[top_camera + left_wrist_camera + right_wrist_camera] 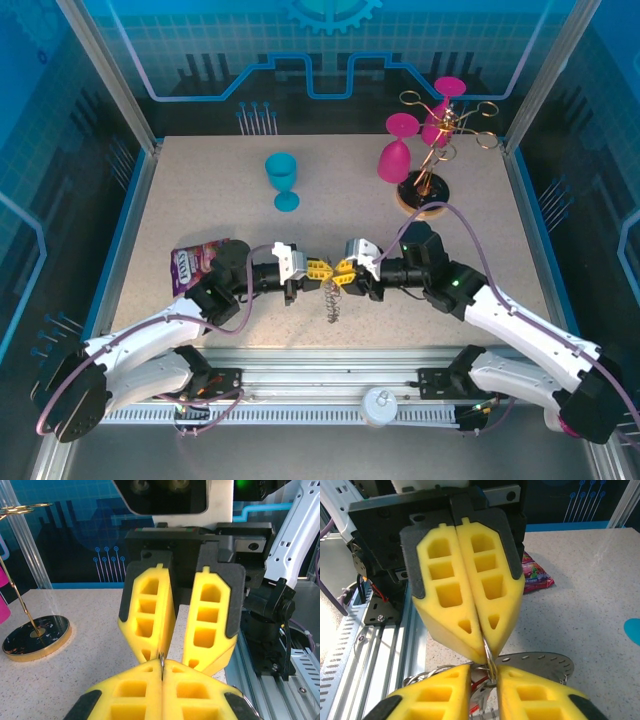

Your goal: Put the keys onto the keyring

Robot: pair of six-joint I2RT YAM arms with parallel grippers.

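Note:
My two grippers meet tip to tip over the near middle of the table. The left gripper (pixel 318 268) (pixel 162 674) is shut on a thin wire loop (pixel 162 661) of the keyring. From that loop the dark grey keyring (pixel 545 661) hangs as a bundle (pixel 332 298) well above the table. The right gripper (pixel 343 270) (pixel 484 674) faces it with its jaws a little apart, and the wire loop (pixel 489 656) stands in the gap beside one pad. A bit of the red key (pixel 479 682) shows low between the right fingers, among more wire loops.
A teal goblet (pixel 283 178) stands at the back left. Pink goblets (pixel 395 150) hang on a gold rack (pixel 438 125) with a round base (pixel 425 195) (pixel 37 637) at the back right. A snack packet (pixel 195 262) (pixel 535 575) lies by the left arm.

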